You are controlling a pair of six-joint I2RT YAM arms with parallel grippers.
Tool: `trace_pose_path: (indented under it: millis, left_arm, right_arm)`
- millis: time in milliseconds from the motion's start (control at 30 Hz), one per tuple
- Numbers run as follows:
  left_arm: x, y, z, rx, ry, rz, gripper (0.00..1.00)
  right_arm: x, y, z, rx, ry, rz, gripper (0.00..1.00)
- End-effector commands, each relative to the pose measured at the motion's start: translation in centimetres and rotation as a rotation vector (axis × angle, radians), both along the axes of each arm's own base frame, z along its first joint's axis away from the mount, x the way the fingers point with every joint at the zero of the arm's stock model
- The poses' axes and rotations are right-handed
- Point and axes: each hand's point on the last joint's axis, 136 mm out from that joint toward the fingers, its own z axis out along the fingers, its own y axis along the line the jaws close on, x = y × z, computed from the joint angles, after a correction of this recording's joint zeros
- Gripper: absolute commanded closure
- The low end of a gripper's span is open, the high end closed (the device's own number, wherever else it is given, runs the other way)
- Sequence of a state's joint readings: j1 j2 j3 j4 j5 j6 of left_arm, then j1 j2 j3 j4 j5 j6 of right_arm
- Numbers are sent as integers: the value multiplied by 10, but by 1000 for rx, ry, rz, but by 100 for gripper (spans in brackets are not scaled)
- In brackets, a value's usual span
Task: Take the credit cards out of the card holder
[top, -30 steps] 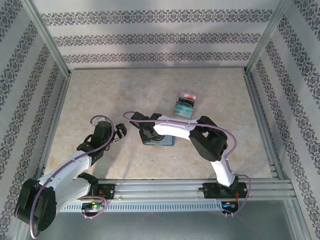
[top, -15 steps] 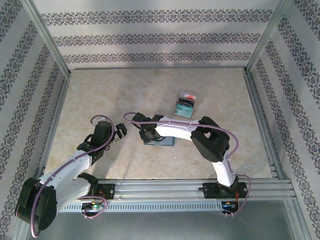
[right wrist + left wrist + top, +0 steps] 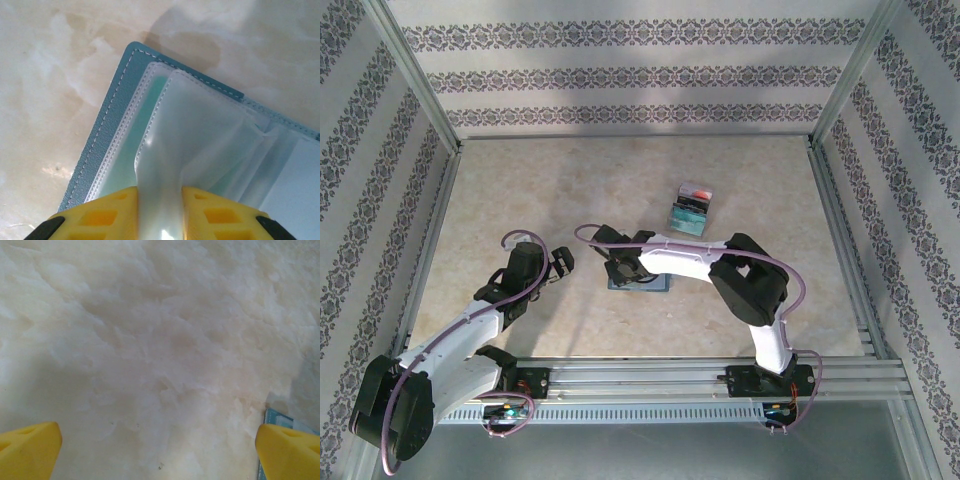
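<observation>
Card holder (image 3: 655, 284) lies open on the counter (image 3: 520, 190) near the middle, under the right hand (image 3: 623, 268). The right wrist view shows what the top view hides: this hand's 2 yellow fingers (image 3: 112, 210) are nearly closed, pinching 1 clear sleeve (image 3: 200, 130) of the holder. Credit cards (image 3: 692, 208) sit stacked farther back, well apart. The left hand (image 3: 558, 262) hovers wide open over bare counter, holding nothing; its wrist view catches a teal corner of the holder beside 1 finger.

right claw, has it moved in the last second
Yes. The right claw has shifted slightly right across the card holder, judged against the credit cards stacked beyond it.
</observation>
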State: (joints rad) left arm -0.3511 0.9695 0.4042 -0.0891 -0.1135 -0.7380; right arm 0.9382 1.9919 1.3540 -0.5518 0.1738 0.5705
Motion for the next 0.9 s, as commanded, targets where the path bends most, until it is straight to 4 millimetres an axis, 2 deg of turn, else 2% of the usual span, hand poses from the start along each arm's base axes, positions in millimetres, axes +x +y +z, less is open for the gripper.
trace_pose_path:
  millis: [0, 400, 867]
  left_arm:
    - [10, -1, 20, -6, -61, -11, 1]
    - [17, -12, 28, -26, -83, -67, 1]
    - [18, -21, 38, -29, -102, -116, 0]
  right_arm:
    - [-1, -27, 6, -88, -33, -30, 69]
    - [-5, -56, 18, -123, -87, -89, 64]
    - [-7, -95, 19, -144, -89, -177, 63]
